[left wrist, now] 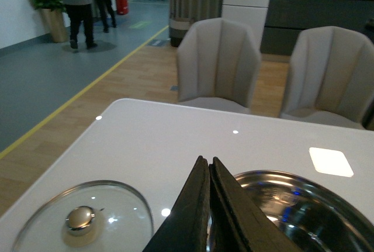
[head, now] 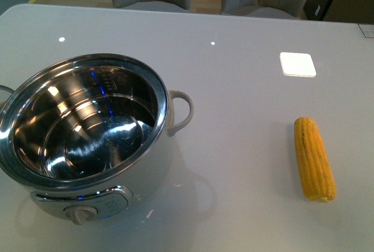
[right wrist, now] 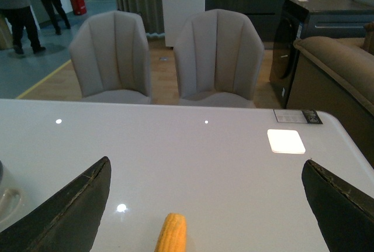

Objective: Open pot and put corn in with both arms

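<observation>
Pot (head: 153, 167) sits right up front, lid off; one glass lid (left wrist: 82, 223) lies flat on the table (head: 245, 88) just beside it. One corn (head: 314, 158) lies well right of the pot, below the right gripper (right wrist: 205, 161), fingers spread wide. Left gripper (left wrist: 208, 159) is pressed together, well higher than the pot's rim. Two chairs (right wrist: 111, 53) stand beyond the pot.

White pot (head: 155, 167) (shiny steel interior); yellow corn (head: 314, 159), kernel rows; pale grey table (head: 245, 88).
</observation>
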